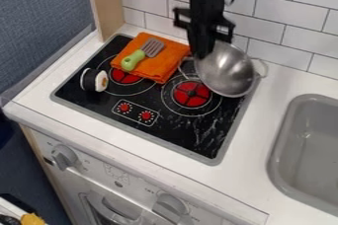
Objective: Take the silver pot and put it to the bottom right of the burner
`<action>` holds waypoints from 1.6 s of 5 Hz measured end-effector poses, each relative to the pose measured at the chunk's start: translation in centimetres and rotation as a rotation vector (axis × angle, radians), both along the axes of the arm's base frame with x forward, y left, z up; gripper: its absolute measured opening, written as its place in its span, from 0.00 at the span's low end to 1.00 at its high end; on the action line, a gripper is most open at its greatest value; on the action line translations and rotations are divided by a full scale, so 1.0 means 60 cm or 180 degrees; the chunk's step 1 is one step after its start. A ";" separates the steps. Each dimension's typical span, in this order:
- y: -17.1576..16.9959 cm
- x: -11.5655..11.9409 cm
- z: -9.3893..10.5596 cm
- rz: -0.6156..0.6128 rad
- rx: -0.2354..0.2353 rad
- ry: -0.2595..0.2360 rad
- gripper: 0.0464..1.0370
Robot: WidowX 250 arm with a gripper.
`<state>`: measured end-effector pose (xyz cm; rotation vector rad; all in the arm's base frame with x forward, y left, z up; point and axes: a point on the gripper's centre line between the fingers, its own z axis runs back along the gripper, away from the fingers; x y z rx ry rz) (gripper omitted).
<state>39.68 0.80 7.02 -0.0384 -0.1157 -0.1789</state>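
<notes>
The black gripper (201,49) hangs down from the top edge at the upper left rim of the silver pot (228,71), overlapping it in view. Shiny and round, the pot has a loop handle on each side and its inside faces the camera. It lies over the back right part of the black stove top, reaching across the stove's right edge; whether its base touches the surface is unclear. Below and left of the pot is the right burner (191,94), red within white rings.
On the back left of the stove, an orange cloth (158,65) carries a spatula with a green handle (133,59). A black and white roll-shaped toy (94,80) sits at the left. A grey sink (307,150) is at the right, and a tiled wall stands behind.
</notes>
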 end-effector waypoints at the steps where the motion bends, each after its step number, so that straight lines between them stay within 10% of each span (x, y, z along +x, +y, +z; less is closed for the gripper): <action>1: -0.001 -0.033 0.060 -0.0136 0.0015 -0.0228 0.02; 4: 0.015 -0.196 -0.016 -0.0449 0.0394 0.0139 0.02; 8: 0.003 -0.189 -0.064 -0.0420 0.0349 0.0285 0.03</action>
